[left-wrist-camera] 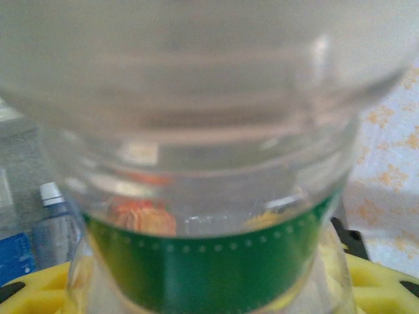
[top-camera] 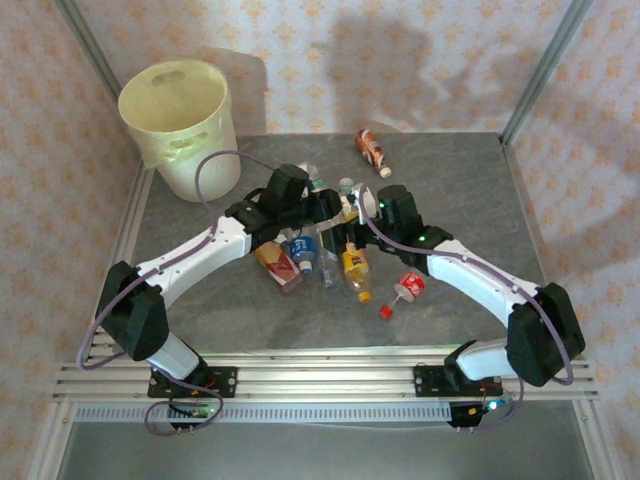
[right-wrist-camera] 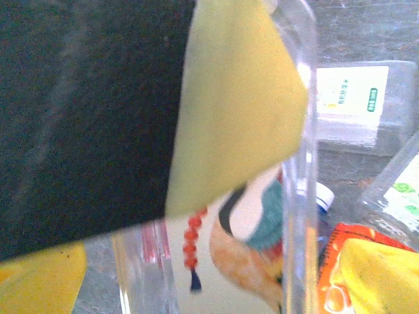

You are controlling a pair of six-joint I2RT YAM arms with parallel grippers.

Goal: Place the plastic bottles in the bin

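So the plastic bottles (top-camera: 320, 255) are mostly bunched up in the middle of the grey table (top-camera: 470, 200), lying on their sides right under where the two arms meet. One stray bottle (top-camera: 372, 150) sits well apart near the far edge, and a red-label bottle (top-camera: 410, 287) lies off to the right of the pile with its red cap (top-camera: 385, 312) still on. The bin (top-camera: 180, 120) stands upright at the far left corner, nowhere near the pile. The left gripper (top-camera: 322, 207) is clamped on a clear green-banded bottle (left-wrist-camera: 209, 261), its yellow fingers (left-wrist-camera: 26, 291) hugging both sides. The right gripper (top-camera: 362, 205) is spread wide, and its wrist view has a clear bottle with a colourful label (right-wrist-camera: 249, 255) sitting between the fingers (right-wrist-camera: 39, 275) with a gap of table showing on one side.
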